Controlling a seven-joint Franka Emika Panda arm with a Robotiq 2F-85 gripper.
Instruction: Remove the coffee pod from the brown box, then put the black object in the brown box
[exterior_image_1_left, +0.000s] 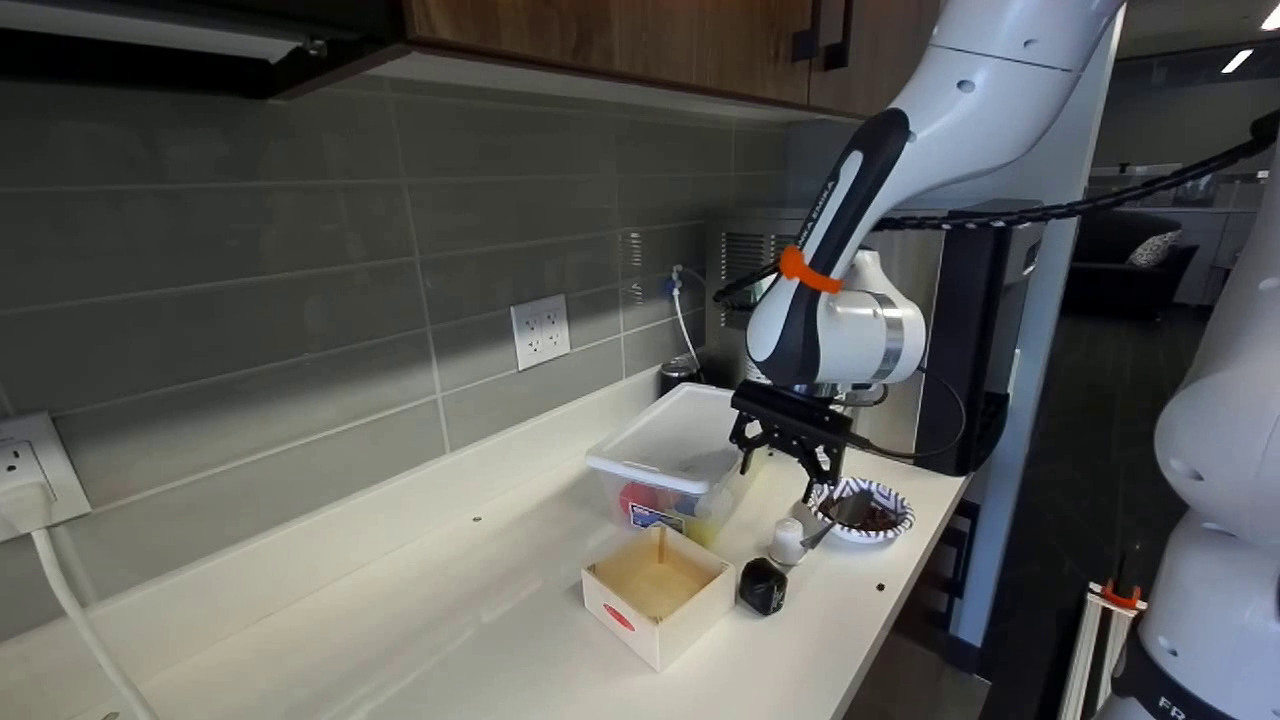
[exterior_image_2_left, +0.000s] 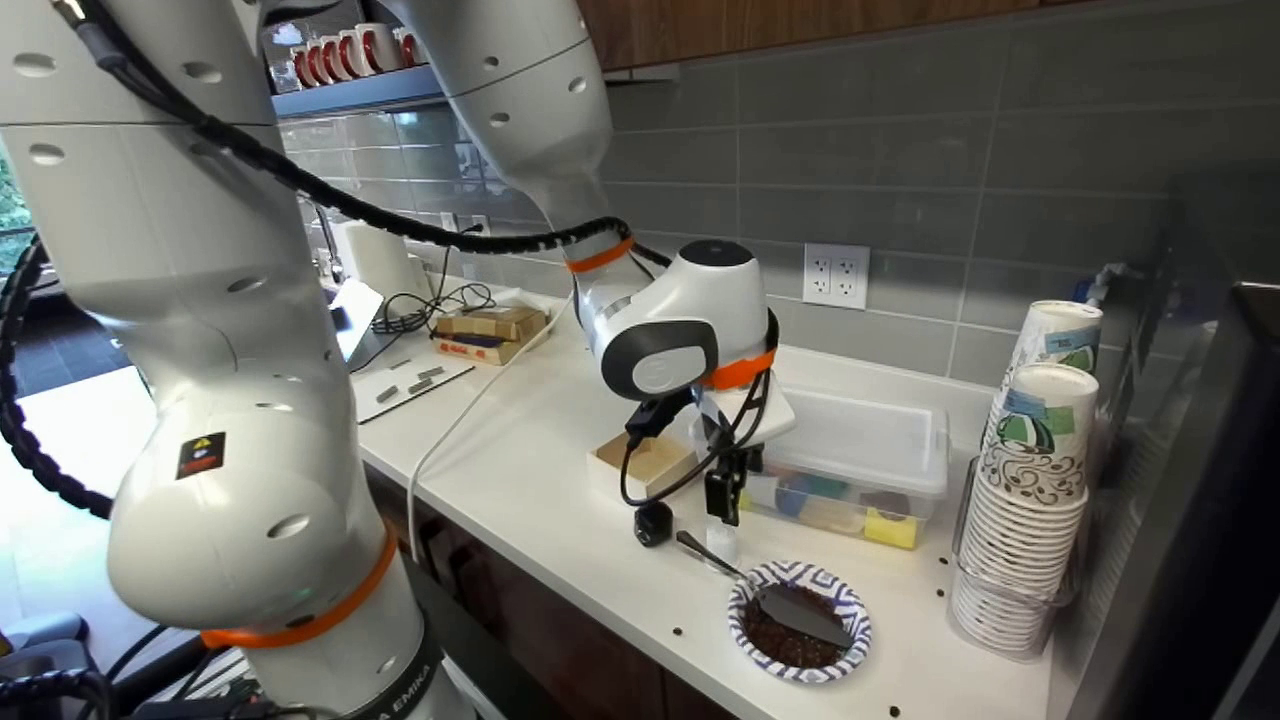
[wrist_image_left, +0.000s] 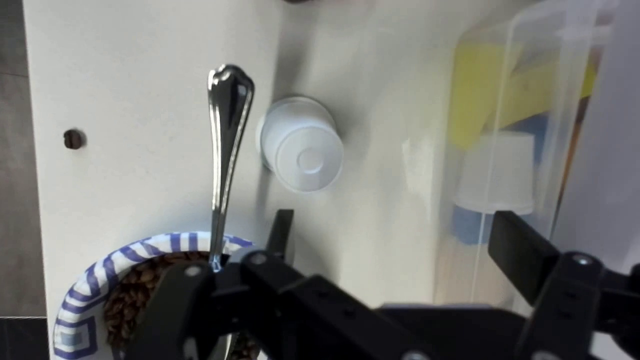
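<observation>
The coffee pod (exterior_image_1_left: 787, 543) stands on the counter outside the box. It also shows below the gripper in an exterior view (exterior_image_2_left: 720, 543) and in the wrist view (wrist_image_left: 306, 145), left of the jaws' middle and beyond the fingertips. The brown box (exterior_image_1_left: 690, 622) stands open beside it, with only a thin brown strip visible inside; it is partly hidden by the arm's cable in an exterior view (exterior_image_2_left: 612, 475). The black object (exterior_image_1_left: 763, 587) lies on the counter between box and pod, also seen in an exterior view (exterior_image_2_left: 653, 524). My gripper (wrist_image_left: 395, 222) is open and empty, above the counter.
A patterned bowl (exterior_image_1_left: 905, 517) of coffee beans with a metal spoon (wrist_image_left: 227, 130) stands near the pod; the spoon handle reaches beside it. A clear tub with a white lid (exterior_image_1_left: 670, 440) stands along the wall side. Stacked paper cups (exterior_image_2_left: 1030, 520) stand near the steel appliance.
</observation>
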